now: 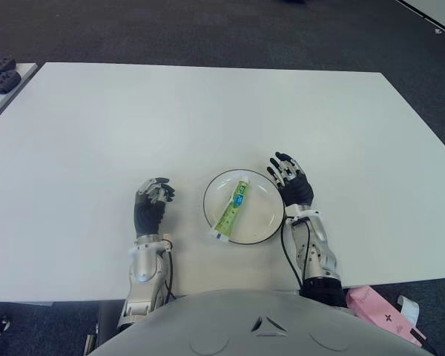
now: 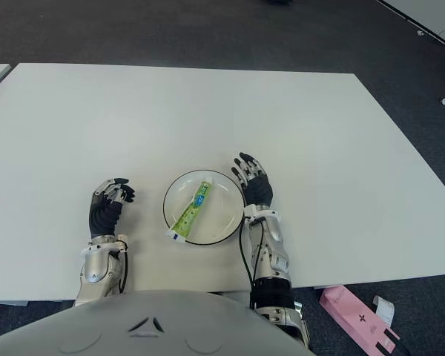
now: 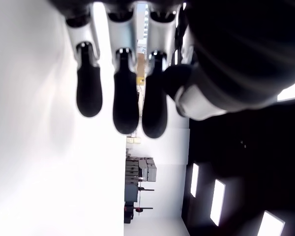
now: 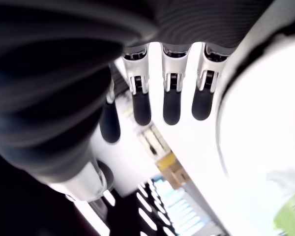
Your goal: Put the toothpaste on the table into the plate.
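Toothpaste (image 1: 233, 206) is lying in the plate (image 1: 265, 219); I'm seeing the right robot hand (image 1: 289, 180) spread empty at its 3 o'clock, the left robot hand (image 1: 151, 203) loosely curled, empty, at 9.

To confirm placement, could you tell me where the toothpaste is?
The toothpaste lies in the plate, between the left hand and the right hand.

The toothpaste (image 1: 233, 207) is a green tube with a white cap, lying flat inside the plate (image 1: 265, 222). It runs diagonally across the plate, its crimped end reaching over the plate's near left rim. The plate is round, white, dark-rimmed, and sits on the white bench (image 1: 208, 119).
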